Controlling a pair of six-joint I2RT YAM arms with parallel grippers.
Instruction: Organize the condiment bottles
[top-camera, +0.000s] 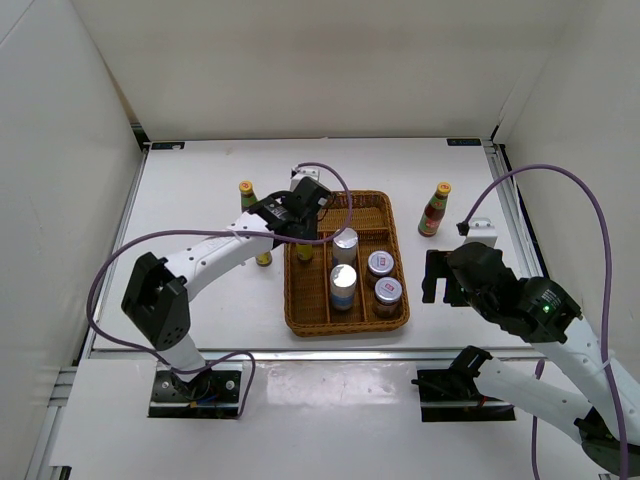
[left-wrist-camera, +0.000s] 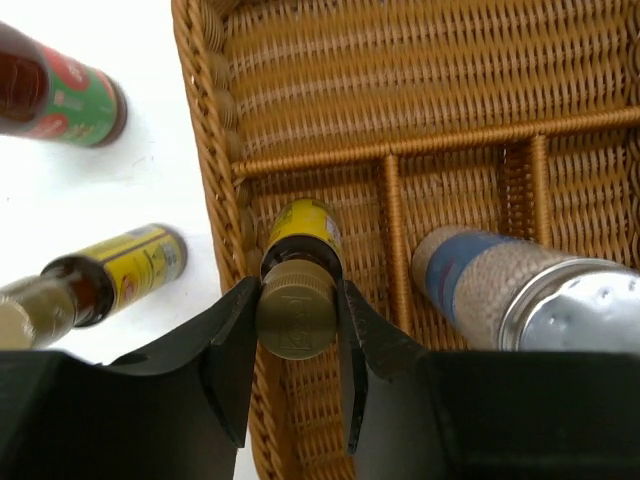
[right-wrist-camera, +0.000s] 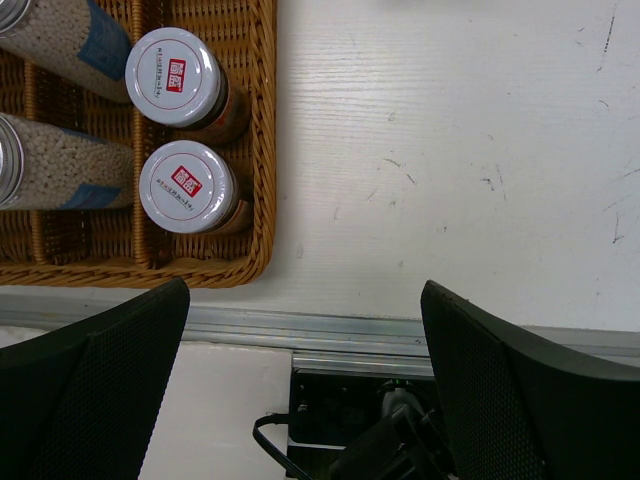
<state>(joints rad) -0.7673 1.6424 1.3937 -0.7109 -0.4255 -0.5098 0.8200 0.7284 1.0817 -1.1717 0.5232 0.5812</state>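
Note:
My left gripper (left-wrist-camera: 297, 305) is shut on the cap of a tiny brown bottle with a yellow label (left-wrist-camera: 303, 230), held upright just inside the left edge of the wicker tray (top-camera: 300, 322). From above, that left gripper (top-camera: 300, 228) is over the tray's left compartment. A second tiny brown bottle (left-wrist-camera: 125, 265) stands on the table left of the tray. One red-green sauce bottle (top-camera: 246, 193) stands far left, another (top-camera: 434, 210) right of the tray. Two tall jars (top-camera: 344, 243) (top-camera: 343, 286) and two short jars (right-wrist-camera: 172, 77) (right-wrist-camera: 187, 187) are in the tray. My right gripper (top-camera: 436, 277) is open and empty.
The tray's wide back compartment (left-wrist-camera: 430, 80) holds nothing. A metal rail (right-wrist-camera: 400, 330) runs along the table's near edge under my right gripper (right-wrist-camera: 305, 370). White walls enclose the table on three sides. Purple cables loop over both arms.

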